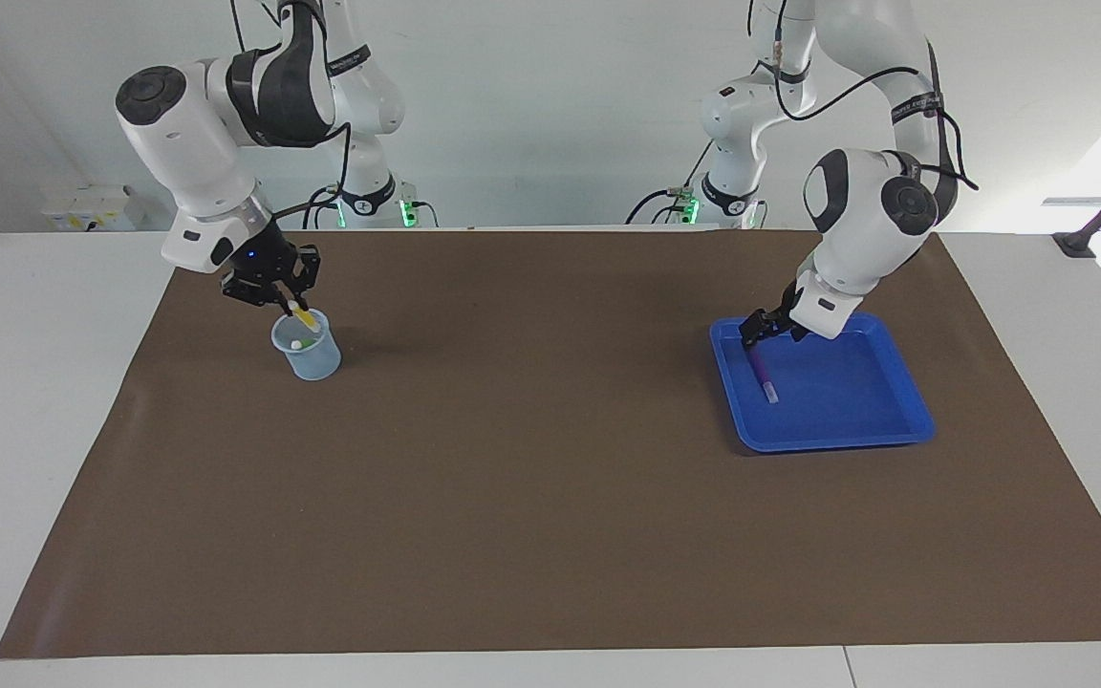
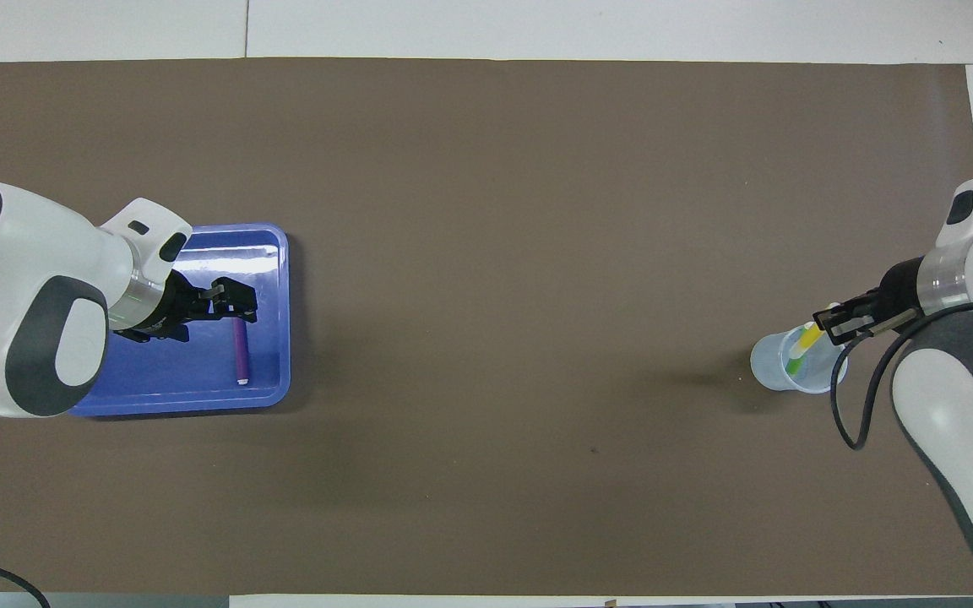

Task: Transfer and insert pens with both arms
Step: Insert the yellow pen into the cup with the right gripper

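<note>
My right gripper [image 1: 291, 304] [image 2: 828, 325] is over the translucent blue cup [image 1: 313, 361] [image 2: 767, 365] at the right arm's end of the mat, shut on the top of the yellow pen [image 1: 304, 313] [image 2: 809, 338]. The pen is tilted with its lower end inside the cup. The green pen [image 2: 794, 365] stands in the cup; only its pale end [image 1: 296, 344] shows in the facing view. My left gripper [image 1: 763, 334] [image 2: 231, 306] is open, well above the blue tray [image 1: 847, 397] [image 2: 199, 376], over the end of the purple pen [image 1: 763, 376] [image 2: 241, 348] farther from the robots. That pen lies flat in the tray.
A brown mat [image 1: 531, 459] [image 2: 520, 211] covers most of the white table. The green-lit bases [image 1: 374, 205] [image 1: 724, 196] of my two white arms stand at the robots' edge of the table. A black clamp [image 1: 1076, 244] sits at the table edge toward the left arm's end.
</note>
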`<state>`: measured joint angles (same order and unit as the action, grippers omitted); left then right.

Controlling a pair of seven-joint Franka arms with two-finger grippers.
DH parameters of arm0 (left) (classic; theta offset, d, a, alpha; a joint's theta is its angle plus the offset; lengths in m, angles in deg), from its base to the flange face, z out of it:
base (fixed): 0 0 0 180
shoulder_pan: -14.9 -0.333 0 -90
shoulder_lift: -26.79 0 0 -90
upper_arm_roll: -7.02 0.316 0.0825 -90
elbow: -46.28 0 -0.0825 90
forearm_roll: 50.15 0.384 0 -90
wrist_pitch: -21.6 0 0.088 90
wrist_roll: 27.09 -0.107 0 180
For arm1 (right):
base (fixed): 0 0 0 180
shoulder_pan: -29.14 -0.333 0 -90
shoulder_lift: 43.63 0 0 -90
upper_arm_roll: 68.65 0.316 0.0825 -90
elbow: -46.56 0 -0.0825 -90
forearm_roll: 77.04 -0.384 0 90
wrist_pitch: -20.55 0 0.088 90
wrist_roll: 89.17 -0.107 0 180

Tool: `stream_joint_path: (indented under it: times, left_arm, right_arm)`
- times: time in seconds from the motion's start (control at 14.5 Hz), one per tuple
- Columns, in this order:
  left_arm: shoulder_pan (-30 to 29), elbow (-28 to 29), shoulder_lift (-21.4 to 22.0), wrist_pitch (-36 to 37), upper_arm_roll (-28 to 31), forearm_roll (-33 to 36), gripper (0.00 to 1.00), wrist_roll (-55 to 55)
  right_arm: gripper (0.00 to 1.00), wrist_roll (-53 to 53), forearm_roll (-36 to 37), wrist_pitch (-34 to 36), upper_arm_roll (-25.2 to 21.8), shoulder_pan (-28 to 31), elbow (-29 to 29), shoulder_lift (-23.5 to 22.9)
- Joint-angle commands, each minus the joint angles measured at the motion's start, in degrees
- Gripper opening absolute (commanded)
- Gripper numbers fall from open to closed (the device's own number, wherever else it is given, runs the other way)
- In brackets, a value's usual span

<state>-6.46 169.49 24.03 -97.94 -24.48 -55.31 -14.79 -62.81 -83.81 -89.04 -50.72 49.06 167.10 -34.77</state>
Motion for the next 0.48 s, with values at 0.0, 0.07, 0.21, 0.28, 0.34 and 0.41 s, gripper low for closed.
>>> stream_joint_path:
  times: [0.0, 0.07, 0.21, 0.28, 0.34, 0.41]
  left_arm:
    - [0.4, 5.5, -0.1, -7.9, -0.1, 3.2, 1.0, -4.1]
    - [0.5, 5.9, -1.4, -8.9, -0.1, 4.7, 1.0, -4.6]
    - [0.5, 5.8, -3.5, -9.6, -0.2, 8.7, 1.0, -4.9]
    - [0.5, 5.8, -4.3, -10.5, -0.2, 8.9, 1.0, -4.8]
    - [0.6, 5.8, -5.0, -11.1, -0.1, 9.0, 0.99, -4.7]
    - [0.7, 5.8, -5.5, -11.2, -0.2, 9.0, 0.98, -4.6]
  right_arm:
    - [0.0, 2.8, 0.9, -2.8, 0.5, 2.0, 3.8, 0.6]
    - [0.0, 3.4, 0.9, -2.9, 0.5, 2.8, 4.2, 0.6]
    - [0.35, 3.4, 0.9, -3.0, 0.5, 3.5, 4.3, 0.5]
    - [0.62, 3.3, 0.9, -3.0, 0.5, 3.5, 4.3, 0.5]
    - [0.71, 3.4, 0.9, -3.0, 0.5, 3.4, 4.3, 0.5]
    - [0.82, 3.4, 0.9, -3.0, 0.6, 3.2, 4.1, 0.5]
